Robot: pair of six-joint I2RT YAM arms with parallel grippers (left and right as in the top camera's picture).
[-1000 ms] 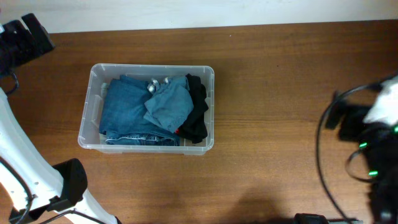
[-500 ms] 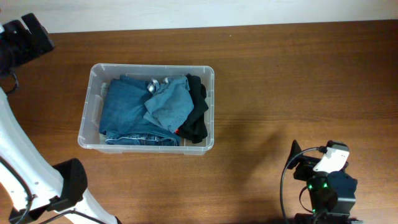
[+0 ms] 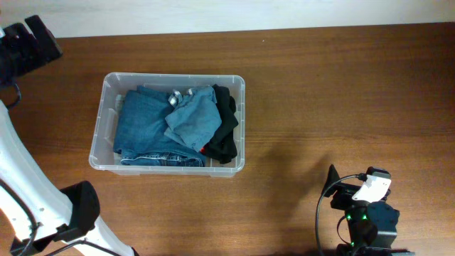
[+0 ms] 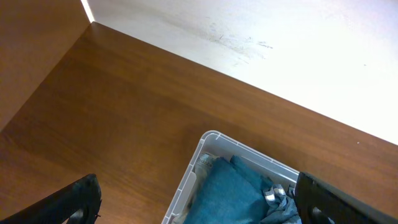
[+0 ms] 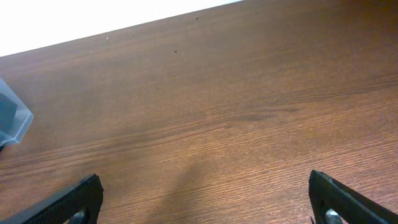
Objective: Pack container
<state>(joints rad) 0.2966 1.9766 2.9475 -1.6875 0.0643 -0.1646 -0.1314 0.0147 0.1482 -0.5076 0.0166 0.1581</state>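
Observation:
The container (image 3: 174, 76), a clear plastic bin, stands left of centre on the wooden table. It holds folded blue jeans (image 3: 142, 128), a lighter blue garment (image 3: 193, 122) and a black garment (image 3: 226, 128). In the left wrist view its far left corner (image 4: 205, 140) shows with the blue cloth (image 4: 233, 193) inside. My left gripper (image 4: 202, 202) is open and empty, above the table to the left of the bin. My right gripper (image 5: 211, 199) is open and empty over bare table, and only a corner of the container (image 5: 12, 121) shows in its view. In the overhead view the right arm (image 3: 362, 210) is at the front right.
The white wall (image 3: 249, 14) runs along the table's back edge. The left arm's white link and black base (image 3: 71, 213) stand at the front left. Cables (image 3: 323, 220) loop beside the right arm.
The right arm has swung from the right edge down to the front right of the table and settled there. The container, its clothes and the left arm have not moved.

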